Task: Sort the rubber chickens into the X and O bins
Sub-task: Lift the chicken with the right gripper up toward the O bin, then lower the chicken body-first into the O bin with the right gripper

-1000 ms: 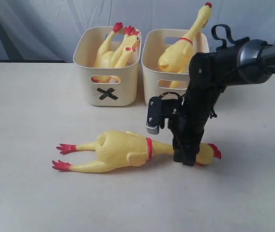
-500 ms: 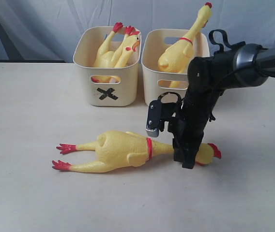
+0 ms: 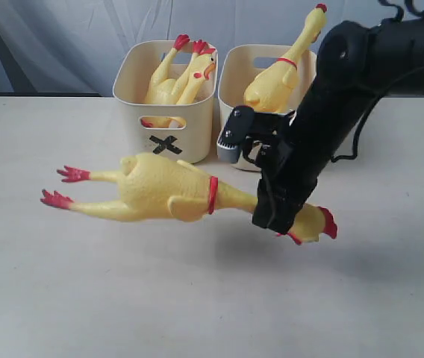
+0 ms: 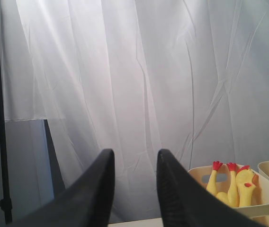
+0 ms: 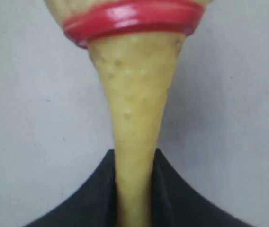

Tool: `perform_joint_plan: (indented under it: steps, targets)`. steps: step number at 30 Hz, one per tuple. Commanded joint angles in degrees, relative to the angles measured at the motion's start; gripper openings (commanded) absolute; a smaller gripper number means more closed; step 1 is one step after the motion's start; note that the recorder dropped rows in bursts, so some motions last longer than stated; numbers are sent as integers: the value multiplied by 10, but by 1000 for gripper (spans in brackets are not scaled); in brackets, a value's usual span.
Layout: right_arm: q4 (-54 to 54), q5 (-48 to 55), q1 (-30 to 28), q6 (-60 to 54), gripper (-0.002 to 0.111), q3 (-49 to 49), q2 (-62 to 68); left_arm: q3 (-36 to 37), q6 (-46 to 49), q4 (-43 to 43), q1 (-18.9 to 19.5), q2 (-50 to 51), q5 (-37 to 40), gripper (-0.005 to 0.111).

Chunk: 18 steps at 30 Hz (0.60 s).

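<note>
The right end effector is closed tight on the thin neck of a big chicken. It grips between the red band and the head. The chicken hangs in the air above the desk, lying sideways. Its red feet point to the left and its head pokes out on the right.

The X bin stands at the back with 2 smaller chickens inside, one feet up and the other head up. Touching it on the right is a second bin. Its mark is hidden behind the arm. Another big chicken sits in it, with its head sticking up high.

The left end effector is partly open with nothing between its fingers. It points at the white curtain.
</note>
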Motion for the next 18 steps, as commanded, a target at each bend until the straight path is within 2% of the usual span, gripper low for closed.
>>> perform_joint_plan:
  steps: [1, 3, 5, 8, 11, 14, 18]
  targets:
    - [-8, -32, -2, 39, -1, -1, -64, 3, -2, -2, 3, -2, 5, 30]
    - [-45, -80, -2, 94, -1, -1, -102, 3, -2, -2, 3, -2, 5, 30]
    - [-118, -138, -2, 203, -1, -1, -134, 3, -2, -2, 3, -2, 4, 30]
    - [-276, -172, -2, 362, -1, -1, -172, 3, -2, -2, 3, -2, 4, 30]
    - [-395, -164, -2, 466, -1, -1, -182, 3, -2, -2, 3, -2, 4, 30]
    - [-561, -119, -2, 627, -1, -1, -183, 3, -2, -2, 3, -2, 4, 30]
    - [-637, -87, -2, 727, -1, -1, -181, 3, -2, -2, 3, -2, 4, 30]
